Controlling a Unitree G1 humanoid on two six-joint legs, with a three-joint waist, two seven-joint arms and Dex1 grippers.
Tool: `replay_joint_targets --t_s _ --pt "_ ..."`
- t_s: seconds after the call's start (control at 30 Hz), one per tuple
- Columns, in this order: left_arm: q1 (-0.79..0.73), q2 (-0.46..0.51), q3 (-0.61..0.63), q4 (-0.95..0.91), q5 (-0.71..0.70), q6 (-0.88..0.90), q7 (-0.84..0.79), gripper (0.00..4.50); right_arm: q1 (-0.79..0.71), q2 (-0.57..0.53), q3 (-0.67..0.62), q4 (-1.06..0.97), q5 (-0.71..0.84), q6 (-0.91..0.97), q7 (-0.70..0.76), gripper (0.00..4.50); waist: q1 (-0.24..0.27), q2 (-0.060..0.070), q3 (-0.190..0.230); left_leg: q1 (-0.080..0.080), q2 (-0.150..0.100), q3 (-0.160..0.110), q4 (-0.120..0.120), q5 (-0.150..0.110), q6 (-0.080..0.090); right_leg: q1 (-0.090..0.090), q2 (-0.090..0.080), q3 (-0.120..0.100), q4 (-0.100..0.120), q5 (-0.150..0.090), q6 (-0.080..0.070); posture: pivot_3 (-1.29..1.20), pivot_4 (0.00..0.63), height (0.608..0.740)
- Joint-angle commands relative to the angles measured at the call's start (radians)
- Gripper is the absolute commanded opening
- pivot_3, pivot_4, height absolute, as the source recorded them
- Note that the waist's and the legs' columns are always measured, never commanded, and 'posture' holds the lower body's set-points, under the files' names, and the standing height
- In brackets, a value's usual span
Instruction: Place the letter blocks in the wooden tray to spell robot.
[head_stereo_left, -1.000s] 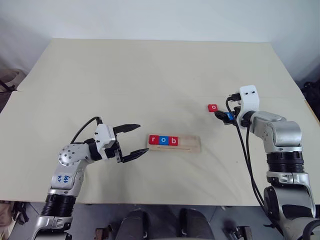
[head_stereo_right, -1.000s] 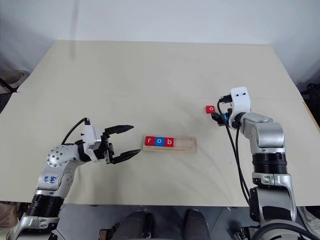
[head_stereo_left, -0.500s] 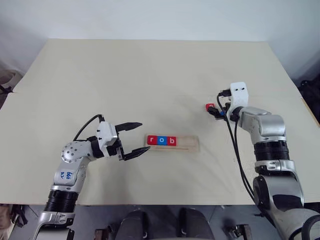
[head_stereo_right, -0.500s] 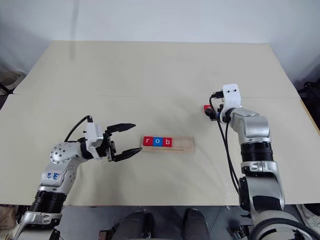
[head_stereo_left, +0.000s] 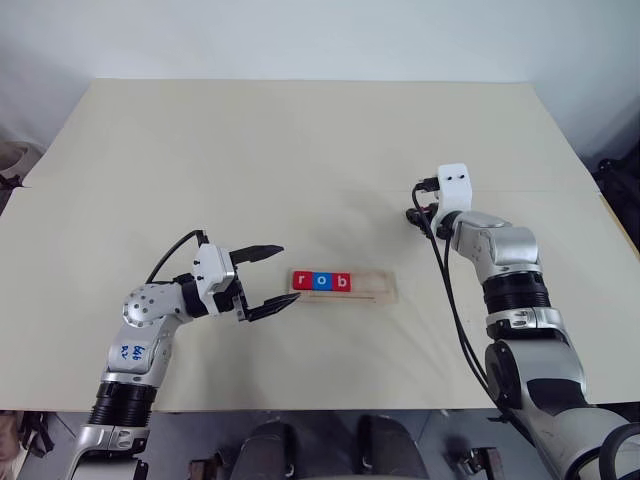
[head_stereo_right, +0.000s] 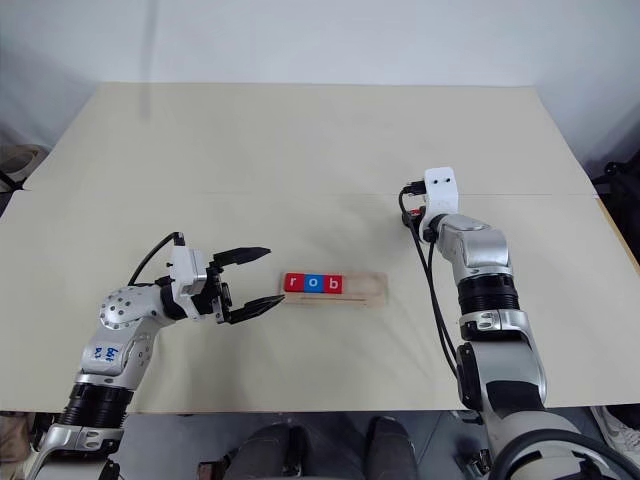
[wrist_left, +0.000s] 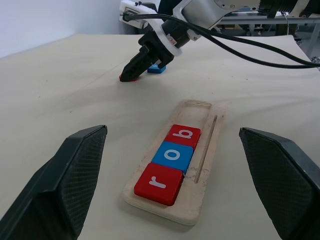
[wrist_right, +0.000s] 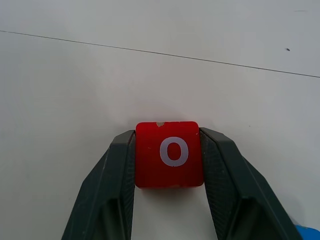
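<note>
Fingers of the right gripper (wrist_right: 170, 165) press both sides of a red "o" block (wrist_right: 169, 153), seen close in the right wrist view; from the head the block hides behind the wrist. From the left wrist, a blue block (wrist_left: 157, 69) lies on the table just beyond that gripper. The wooden tray (head_stereo_left: 342, 286) sits mid-table, holding r, o, b at its left end, its right part bare. The left gripper (head_stereo_left: 268, 280) hovers beside the tray's left end, fingers spread wide. Bare tabletop (head_stereo_left: 300, 150) stretches all around.
</note>
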Motion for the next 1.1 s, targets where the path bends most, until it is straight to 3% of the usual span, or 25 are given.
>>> replay_joint_targets --t_s 0.03,0.17,0.33,0.6,0.77,0.97,1.1 --pt "0.003 0.0 0.012 -0.032 -0.002 -0.018 0.002 4.5 0.02 -0.001 -0.004 -0.063 0.001 0.031 -0.005 1.46 0.0 0.0 0.0 0.0 0.0 0.0 0.0 0.0 0.0 0.0 0.0 0.0 0.0 0.0 0.0 0.0 0.15 0.74" --pt "0.0 -0.001 0.009 -0.029 -0.002 -0.018 -0.001 4.5 0.031 0.0 -0.01 -0.094 0.006 0.052 -0.006 1.46 0.0 0.0 0.0 0.0 0.0 0.0 0.0 0.0 0.0 0.0 0.0 0.0 0.0 0.0 0.0 0.0 0.15 0.74" --pt "-0.011 -0.002 0.01 -0.018 -0.001 -0.02 -0.004 4.5 0.045 0.001 -0.014 -0.13 0.01 0.077 -0.006 3.19 0.001 0.0 0.0 0.0 0.0 0.0 0.0 0.0 0.0 0.0 0.0 0.0 0.0 0.0 0.0 0.0 0.15 0.74" --pt "-0.012 -0.005 0.007 -0.018 0.0 -0.02 -0.006 4.5 0.079 0.001 -0.029 -0.202 0.023 0.12 -0.009 3.19 0.0 0.0 0.0 0.0 0.0 0.0 0.0 0.0 0.0 0.0 0.0 0.0 0.0 0.0 0.0 0.0 0.15 0.74" --pt "-0.022 -0.007 0.005 -0.008 0.0 -0.02 -0.008 4.5 0.089 0.006 -0.034 -0.206 0.023 0.123 -0.011 1.94 0.001 0.0 0.0 0.0 0.0 0.0 0.0 0.0 0.0 0.0 0.0 0.0 0.0 0.0 0.0 0.0 0.15 0.74" --pt "-0.022 -0.006 0.006 -0.007 -0.001 -0.019 -0.012 4.5 0.127 -0.009 -0.03 -0.303 0.038 0.161 0.019 1.94 0.001 0.0 0.0 0.0 0.0 0.0 0.0 0.0 0.0 0.0 0.0 0.0 0.0 0.0 0.0 0.0 0.15 0.74" --pt "-0.014 -0.001 0.011 -0.013 -0.003 -0.016 -0.015 4.5 0.207 -0.041 -0.034 -0.524 0.078 0.289 0.045 1.94 0.003 0.0 0.0 -0.001 0.0 0.0 0.0 0.0 0.0 0.0 0.0 0.0 0.0 0.0 0.0 0.0 0.15 0.74"
